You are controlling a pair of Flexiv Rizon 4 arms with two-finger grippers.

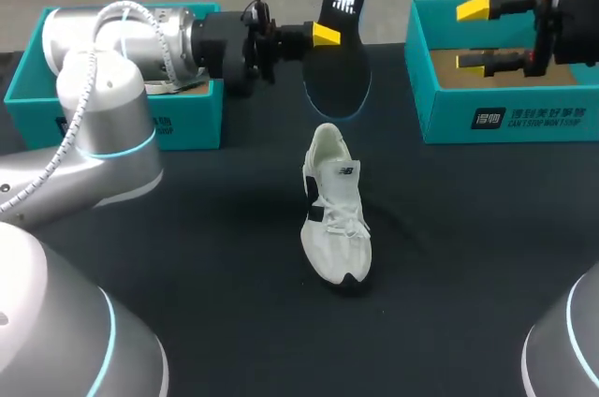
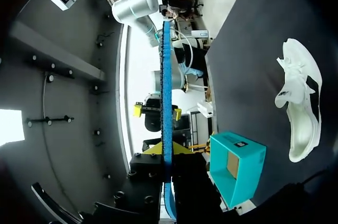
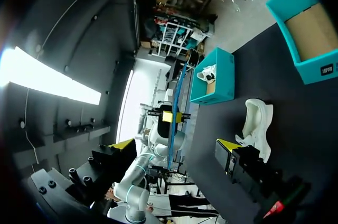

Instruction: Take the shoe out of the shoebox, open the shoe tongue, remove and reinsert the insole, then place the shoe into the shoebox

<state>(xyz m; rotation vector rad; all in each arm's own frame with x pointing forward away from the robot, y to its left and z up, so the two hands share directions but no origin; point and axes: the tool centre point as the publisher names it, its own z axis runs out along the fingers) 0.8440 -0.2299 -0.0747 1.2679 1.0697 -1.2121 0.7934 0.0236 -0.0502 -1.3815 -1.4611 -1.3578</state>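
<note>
A black worktop (image 1: 234, 257) fills the frame, with the left arm (image 1: 103, 88) coming in from the upper left. Two teal boxes sit at the back: the left shoebox (image 1: 192, 121) at upper left beside that arm, and the right shoebox (image 1: 505, 121) at upper right. A white shoe (image 1: 337, 214) stands upright at centre, toe toward the lower edge, well apart from both boxes. Above it, at top centre, the dark insole (image 1: 337, 69) hangs clear of the worktop, pinched by the left fingers (image 1: 326, 35). The right fingers (image 1: 473, 8), spread wide and empty, hover over the right shoebox.
</note>
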